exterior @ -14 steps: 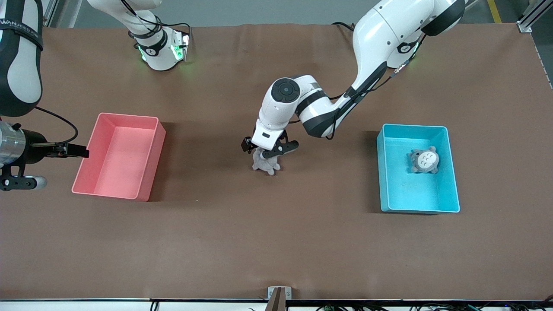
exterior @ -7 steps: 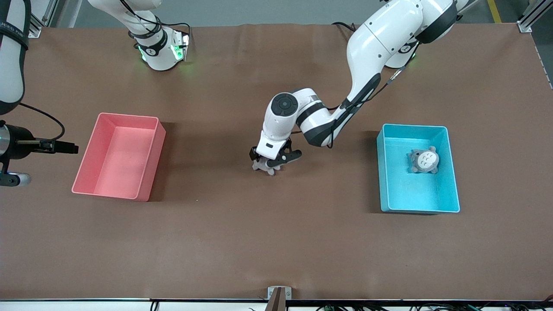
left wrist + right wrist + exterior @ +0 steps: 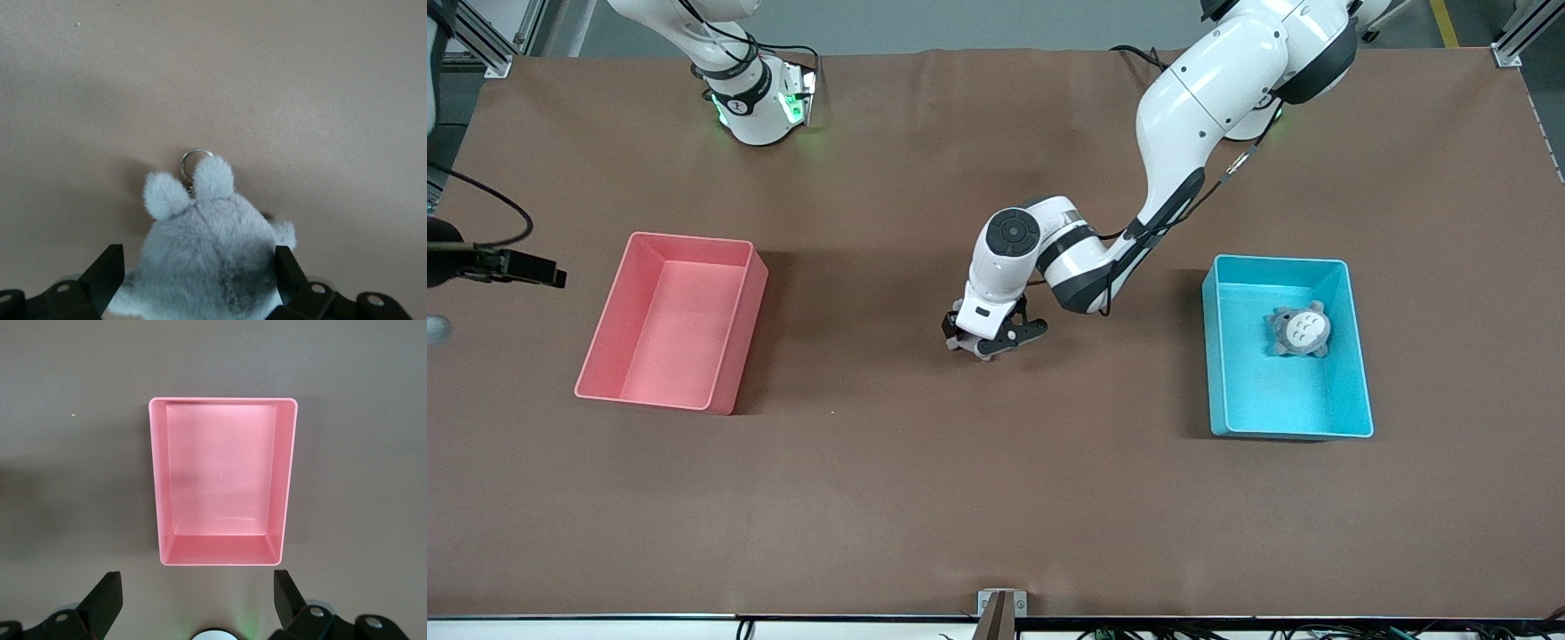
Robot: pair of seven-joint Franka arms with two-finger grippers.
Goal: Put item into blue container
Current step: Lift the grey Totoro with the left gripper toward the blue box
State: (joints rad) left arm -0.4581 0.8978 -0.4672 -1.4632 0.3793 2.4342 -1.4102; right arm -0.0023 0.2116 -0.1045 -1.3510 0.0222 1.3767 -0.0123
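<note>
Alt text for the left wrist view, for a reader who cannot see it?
A grey plush toy with two rounded ears and a metal key ring lies on the brown table, between the open fingers of the left gripper, which straddle it without closing.

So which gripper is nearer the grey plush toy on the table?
Left. The left gripper is open around the grey plush toy; the right gripper is open and moving up and away from the pink bin.
</note>
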